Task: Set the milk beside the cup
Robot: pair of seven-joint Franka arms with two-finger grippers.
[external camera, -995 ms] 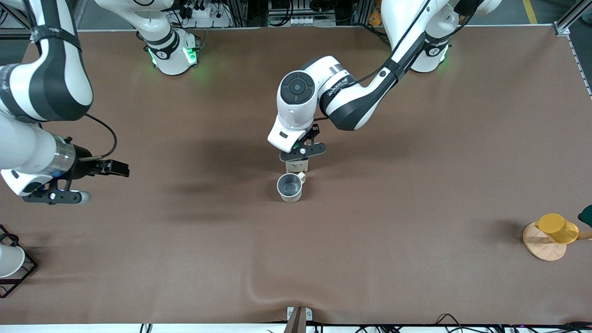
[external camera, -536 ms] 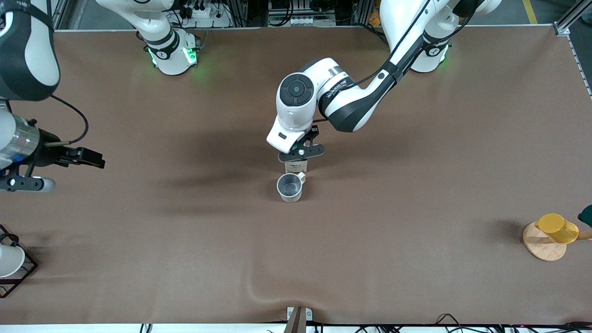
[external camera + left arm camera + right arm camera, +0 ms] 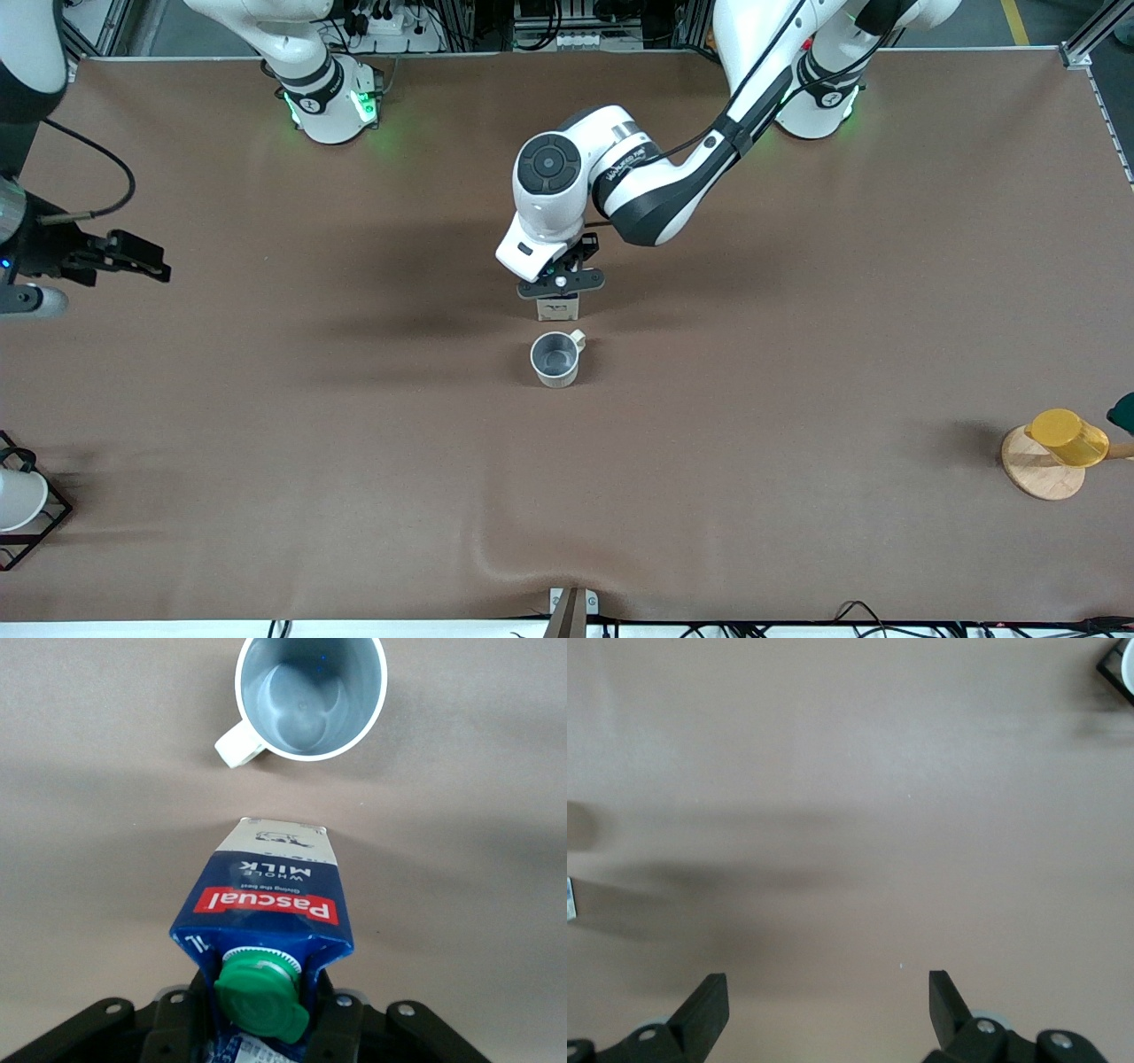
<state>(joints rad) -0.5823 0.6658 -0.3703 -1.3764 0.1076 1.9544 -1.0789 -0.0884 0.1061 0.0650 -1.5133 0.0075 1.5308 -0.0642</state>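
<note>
The milk (image 3: 558,309), a dark blue carton with a green cap (image 3: 261,992) and a red label band, is in my left gripper (image 3: 560,283). The jaws press on the carton's top from both sides (image 3: 261,1023). The carton is upright, a short gap from the cream-white cup (image 3: 555,358), on the side farther from the front camera. I cannot tell whether its base touches the table. The cup (image 3: 310,695) stands upright and empty, with its handle toward the milk. My right gripper (image 3: 22,301) is open and empty (image 3: 828,997), up over the right arm's end of the table.
A yellow cup (image 3: 1066,437) on a wooden disc (image 3: 1036,478) stands at the left arm's end, with a dark green thing (image 3: 1123,412) beside it. A white cup in a black wire rack (image 3: 40,523) stands at the right arm's end, near the front camera.
My left gripper has moved the milk a little away from the cup, toward the robots' bases. My right arm has drawn back toward its own end of the table.
</note>
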